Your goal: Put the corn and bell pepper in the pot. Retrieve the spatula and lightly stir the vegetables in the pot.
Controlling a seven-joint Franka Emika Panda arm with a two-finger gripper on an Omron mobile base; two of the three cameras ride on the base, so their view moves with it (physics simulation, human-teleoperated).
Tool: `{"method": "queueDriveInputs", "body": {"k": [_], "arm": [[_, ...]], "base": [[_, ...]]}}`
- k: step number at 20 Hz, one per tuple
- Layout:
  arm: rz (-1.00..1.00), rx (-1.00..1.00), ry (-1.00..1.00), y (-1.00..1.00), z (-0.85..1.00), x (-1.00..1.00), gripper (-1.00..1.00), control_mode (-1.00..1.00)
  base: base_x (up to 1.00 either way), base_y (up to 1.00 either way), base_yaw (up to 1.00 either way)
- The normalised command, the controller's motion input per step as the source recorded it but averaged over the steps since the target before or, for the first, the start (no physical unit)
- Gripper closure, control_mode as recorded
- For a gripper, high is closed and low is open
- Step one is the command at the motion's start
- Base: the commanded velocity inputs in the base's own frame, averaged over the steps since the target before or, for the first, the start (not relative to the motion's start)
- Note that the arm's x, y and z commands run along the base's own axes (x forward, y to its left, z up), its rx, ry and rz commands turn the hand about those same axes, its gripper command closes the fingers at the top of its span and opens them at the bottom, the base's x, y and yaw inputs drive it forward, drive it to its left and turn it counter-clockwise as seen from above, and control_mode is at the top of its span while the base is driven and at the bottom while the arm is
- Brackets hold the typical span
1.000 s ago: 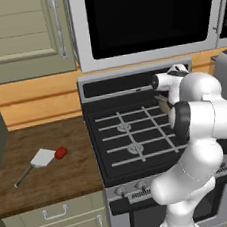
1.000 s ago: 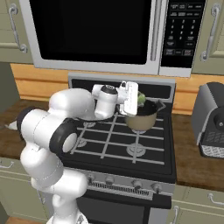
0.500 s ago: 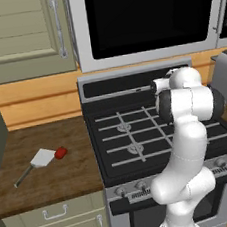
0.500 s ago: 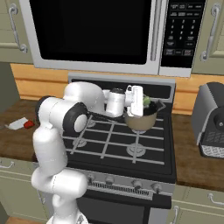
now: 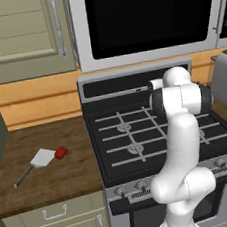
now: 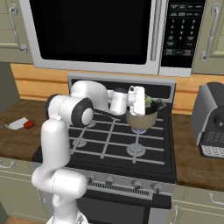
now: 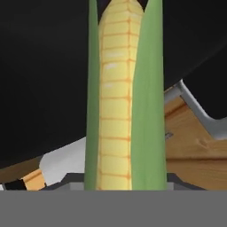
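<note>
The corn (image 7: 119, 97) stands upright between my fingers in the hand view, yellow kernels between green husk leaves. In the right base view my gripper (image 6: 145, 104) is shut on the corn (image 6: 148, 101) just above the rim of the grey-bronze pot (image 6: 142, 119), which sits on the stove's back right burner. The red bell pepper (image 5: 61, 152) lies on the wooden counter left of the stove, touching the pale blade of the spatula (image 5: 38, 159). Both show small in the right base view: pepper (image 6: 29, 124), spatula (image 6: 17, 124). In the left base view my arm hides the pot.
The black stove (image 5: 139, 142) has grates across its burners. A microwave (image 6: 100, 35) hangs low above it. A coffee machine (image 6: 212, 120) stands on the counter right of the stove. A cabinet (image 5: 20, 36) hangs above the left counter.
My arm has swung its elbow around and the hand has shifted slightly right, carrying the corn to just over the pot's rim. Pepper and spatula have not moved.
</note>
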Motion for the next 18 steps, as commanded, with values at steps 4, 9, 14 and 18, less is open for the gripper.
{"method": "queueDriveInputs", "body": {"k": [4, 9, 14, 18], "arm": [[0.00, 0.00, 0.00, -0.04, -0.13, 0.03, -1.00, -1.00], [0.00, 0.02, 0.00, 0.00, 0.09, -0.49, -1.00, -1.00], [-0.05, 0.10, -0.03, 0.20, 0.48, -0.89, -1.00, -1.00], [-0.05, 0.09, -0.03, 0.64, 0.44, -1.00, -1.00, -1.00]], "base": [[0.00, 0.00, 0.00], [0.00, 0.00, 0.00], [0.00, 0.00, 0.00], [0.00, 0.00, 0.00]]}}
